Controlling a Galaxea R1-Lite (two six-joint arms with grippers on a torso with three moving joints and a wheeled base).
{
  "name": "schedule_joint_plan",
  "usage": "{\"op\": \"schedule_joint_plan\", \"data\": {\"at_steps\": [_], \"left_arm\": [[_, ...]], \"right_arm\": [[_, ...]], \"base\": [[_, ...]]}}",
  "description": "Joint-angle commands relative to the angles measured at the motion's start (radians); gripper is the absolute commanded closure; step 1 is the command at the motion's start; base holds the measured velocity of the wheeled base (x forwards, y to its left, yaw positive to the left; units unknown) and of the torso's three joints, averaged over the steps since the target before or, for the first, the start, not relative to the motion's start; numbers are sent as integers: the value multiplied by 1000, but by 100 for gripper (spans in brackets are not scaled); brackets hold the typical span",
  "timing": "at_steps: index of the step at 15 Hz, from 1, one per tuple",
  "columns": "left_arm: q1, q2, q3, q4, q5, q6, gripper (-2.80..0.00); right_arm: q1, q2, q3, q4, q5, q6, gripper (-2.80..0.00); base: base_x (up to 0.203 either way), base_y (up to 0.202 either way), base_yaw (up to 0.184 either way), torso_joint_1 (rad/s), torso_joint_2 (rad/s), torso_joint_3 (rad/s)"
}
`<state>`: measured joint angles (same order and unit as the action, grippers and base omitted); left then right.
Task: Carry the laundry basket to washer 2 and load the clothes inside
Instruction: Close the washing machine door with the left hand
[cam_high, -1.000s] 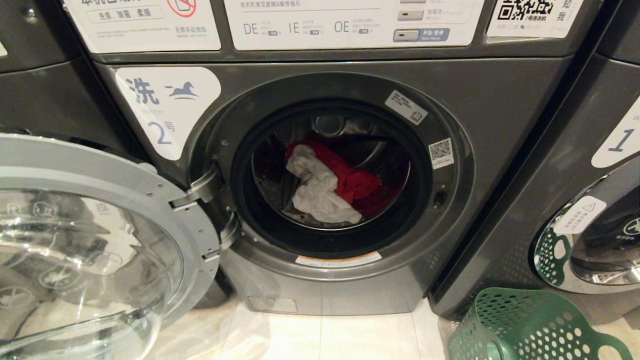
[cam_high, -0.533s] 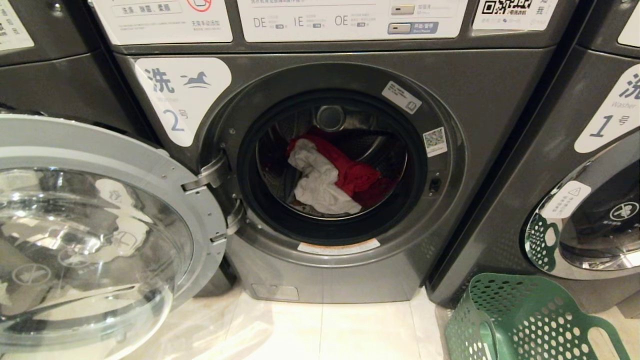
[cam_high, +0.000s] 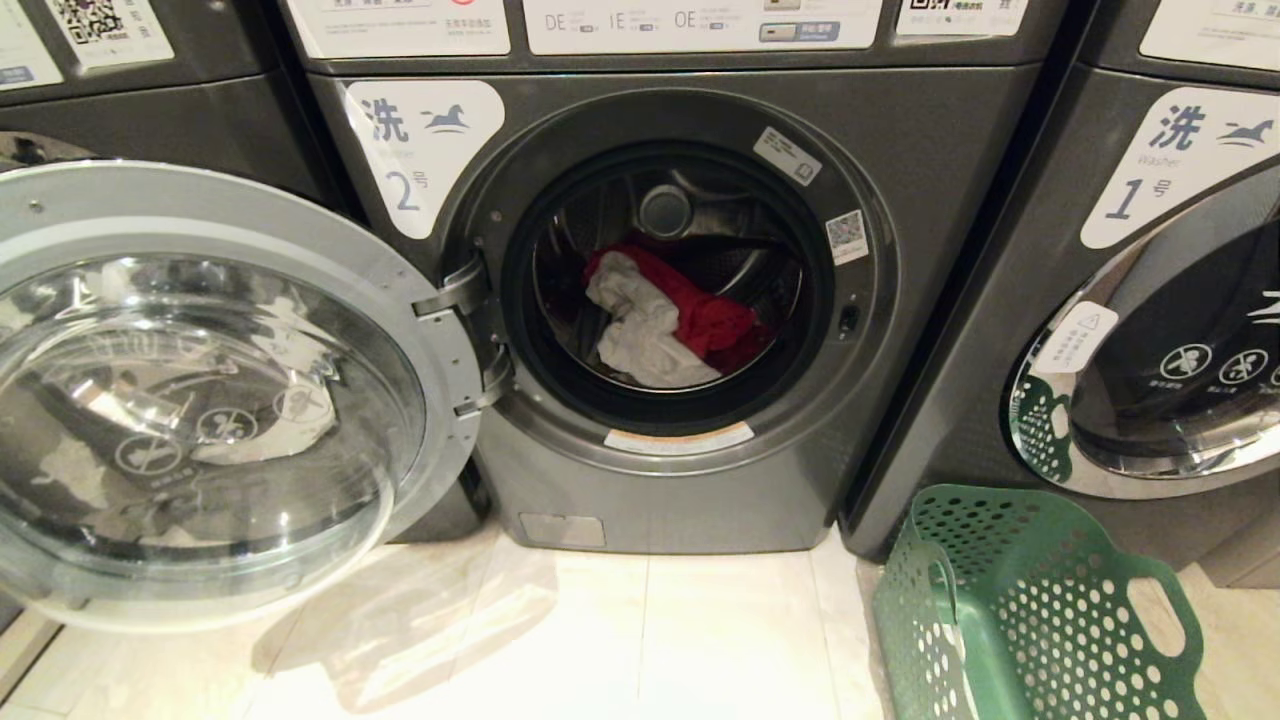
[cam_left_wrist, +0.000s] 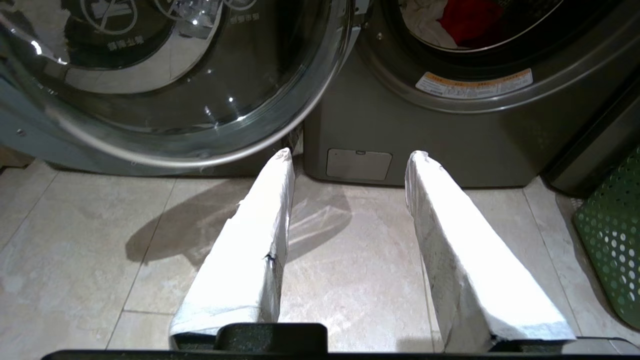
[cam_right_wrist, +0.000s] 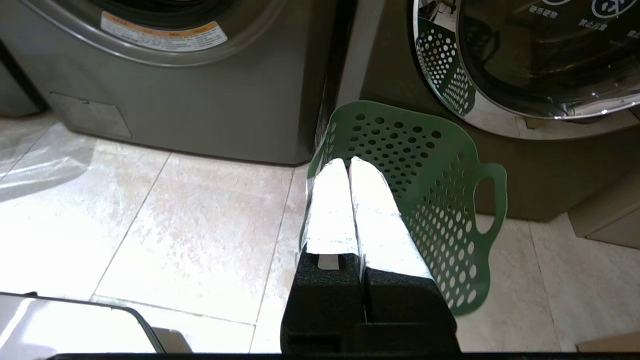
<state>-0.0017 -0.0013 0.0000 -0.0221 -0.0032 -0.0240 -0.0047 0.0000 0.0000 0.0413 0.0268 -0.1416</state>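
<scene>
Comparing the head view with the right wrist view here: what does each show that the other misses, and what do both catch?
Head view only: washer 2 with its door swung open, and the clothes, white and red, in the drum. Right wrist view only: the right gripper, shut and holding nothing, in front of the laundry basket. Both: the basket on the floor beside washer 1, no clothes visible in it.

You've got washer 2 (cam_high: 700, 300): dark grey metal-look body, satin sheen; its open door (cam_high: 200, 400) is glossy clear glass in a brushed silvery rim. The clothes (cam_high: 665, 325) are soft crumpled cloth, white and red. The laundry basket (cam_high: 1020, 610) is matt green perforated plastic. The floor (cam_high: 650, 640) is smooth pale tile, slightly reflective. Gripper fingers (cam_left_wrist: 250, 260) look wrapped in white, papery-matt covering.
</scene>
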Motion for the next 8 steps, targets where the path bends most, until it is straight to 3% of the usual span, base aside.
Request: {"op": "schedule_joint_plan", "data": {"at_steps": [1,3,8], "left_arm": [[0,1,8,-1,0,-1,0],[0,1,8,-1,0,1,0],[0,2,-7,-4,-3,16,0]], "right_arm": [[0,2,8,0,1,-1,0],[0,2,8,0,1,-1,0],[0,2,8,0,1,-2,0]], "base": [[-192,0,-1,3,-2,7],[-104,0,2,-2,2,1],[0,0,0,0,0,0]]}}
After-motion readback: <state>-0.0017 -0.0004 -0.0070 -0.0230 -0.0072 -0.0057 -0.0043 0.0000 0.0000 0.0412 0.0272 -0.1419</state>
